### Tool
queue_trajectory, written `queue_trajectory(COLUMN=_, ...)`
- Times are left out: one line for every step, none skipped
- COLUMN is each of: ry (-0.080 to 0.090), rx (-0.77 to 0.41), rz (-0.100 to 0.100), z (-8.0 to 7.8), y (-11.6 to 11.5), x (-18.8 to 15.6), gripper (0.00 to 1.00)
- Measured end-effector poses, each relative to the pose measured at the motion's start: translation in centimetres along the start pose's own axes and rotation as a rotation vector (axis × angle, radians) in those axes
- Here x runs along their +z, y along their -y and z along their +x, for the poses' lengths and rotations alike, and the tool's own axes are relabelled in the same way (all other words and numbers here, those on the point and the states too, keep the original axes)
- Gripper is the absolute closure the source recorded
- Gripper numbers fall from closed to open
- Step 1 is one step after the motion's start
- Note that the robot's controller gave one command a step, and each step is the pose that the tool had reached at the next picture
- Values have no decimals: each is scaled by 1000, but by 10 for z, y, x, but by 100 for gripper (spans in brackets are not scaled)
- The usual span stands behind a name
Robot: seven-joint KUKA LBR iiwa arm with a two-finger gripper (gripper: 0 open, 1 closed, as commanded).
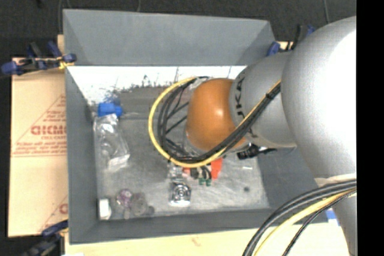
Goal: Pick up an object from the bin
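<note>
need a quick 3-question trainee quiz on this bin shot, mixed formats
1. True or false: the clear bottle has a red cap.
2. Where in the bin is the small white block? A) the view's lower-left corner B) the upper-right corner C) on top of the bottle
3. Fill in: the rounded cover on the arm's wrist is ___ in colour.

Key: 1 false, the cap is blue; 2 A; 3 orange.

Chunky silver-grey arm (318,87), rounded links, dark KUKA lettering (239,95) part-hidden. Glossy orange dome cover (210,114) on wrist, yellow and black cables (151,120) looped round its 9 o'clock side.
</note>
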State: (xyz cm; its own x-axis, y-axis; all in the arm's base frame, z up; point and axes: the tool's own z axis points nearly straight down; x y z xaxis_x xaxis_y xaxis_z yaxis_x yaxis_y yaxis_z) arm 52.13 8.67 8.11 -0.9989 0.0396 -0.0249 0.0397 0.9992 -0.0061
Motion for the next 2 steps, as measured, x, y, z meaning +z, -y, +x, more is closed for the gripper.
queue_trajectory(ry=-20, rx=3, rz=-5, z=5, y=12, x=-8, gripper=100)
queue_trajectory(ry=-21, rx=3, rz=-5, z=6, y=11, x=-7, gripper=0)
